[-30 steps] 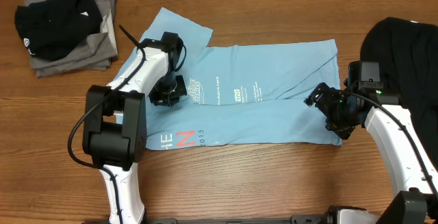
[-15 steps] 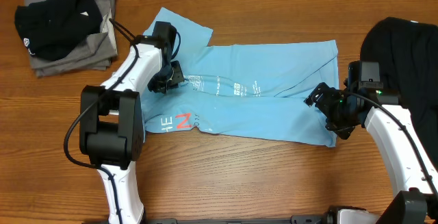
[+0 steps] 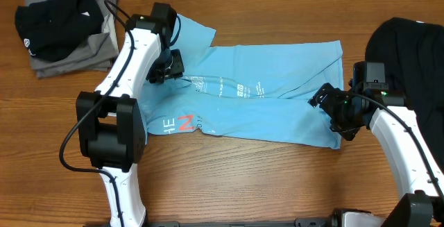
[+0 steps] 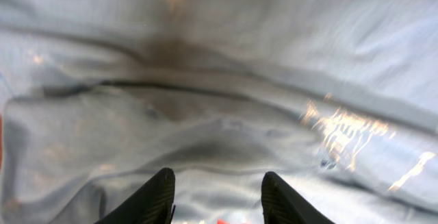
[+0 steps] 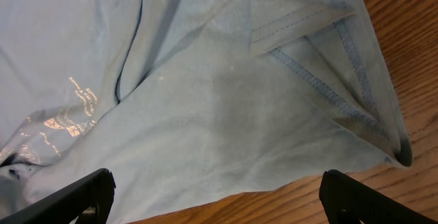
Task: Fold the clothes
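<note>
The left tool (image 3: 168, 67) is hovering with its jaws parted, nothing pinched between the fingertips (image 4: 154, 196), just rumpled blue cloth lying under them. The right tool (image 3: 327, 105) is standing spread wide, also empty, right over the hem corner. Between the two, the light-blue T-shirt (image 3: 277, 95) is lying flat on the tabletop (image 3: 277, 192), its long axis running left to right from one tool to the other, sleeve end at the left arm, hem end at the right. Each arm looks nearer its own end, so a next fold probably depends on both working that axis together. The black T-shirt (image 3: 409, 46) is waiting at far right, and a folded pile (image 3: 62, 29) is sitting far left.
</note>
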Robot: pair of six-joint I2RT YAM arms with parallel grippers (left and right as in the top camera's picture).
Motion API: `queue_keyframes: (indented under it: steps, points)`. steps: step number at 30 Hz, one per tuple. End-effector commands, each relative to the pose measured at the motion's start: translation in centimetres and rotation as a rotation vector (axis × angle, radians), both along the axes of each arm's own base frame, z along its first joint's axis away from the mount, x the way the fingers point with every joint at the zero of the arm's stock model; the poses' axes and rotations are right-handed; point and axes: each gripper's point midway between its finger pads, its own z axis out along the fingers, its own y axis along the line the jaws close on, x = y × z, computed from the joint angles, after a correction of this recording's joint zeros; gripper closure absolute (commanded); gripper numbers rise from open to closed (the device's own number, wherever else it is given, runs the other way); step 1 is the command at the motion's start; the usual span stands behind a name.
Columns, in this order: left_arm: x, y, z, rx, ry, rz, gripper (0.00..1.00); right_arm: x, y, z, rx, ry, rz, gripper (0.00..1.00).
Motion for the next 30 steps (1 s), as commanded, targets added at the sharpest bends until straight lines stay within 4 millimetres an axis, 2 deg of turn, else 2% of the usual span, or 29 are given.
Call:
queue_keyframes:
  steps: [1,4,21,30]
  points:
    - [-0.1,0.8,-0.3,0.017,0.007,0.009,0.54,0.0,0.0,0.4,-0.012,-0.019,0.009,0.0]
    - [-0.3,0.8,-1.1,0.014,0.027,0.009,0.5,-0.1,0.0,0.4,-0.013,-0.019,0.009,0.0]
    - [0.4,0.4,-5.2,-0.005,0.068,0.051,0.51,0.1,-0.1,0.4,-0.013,-0.023,0.009,0.0]
    - [2.3,-0.3,-5.2,-0.042,-0.008,0.045,0.6,0.3,-0.1,0.4,-0.014,-0.032,0.009,0.0]
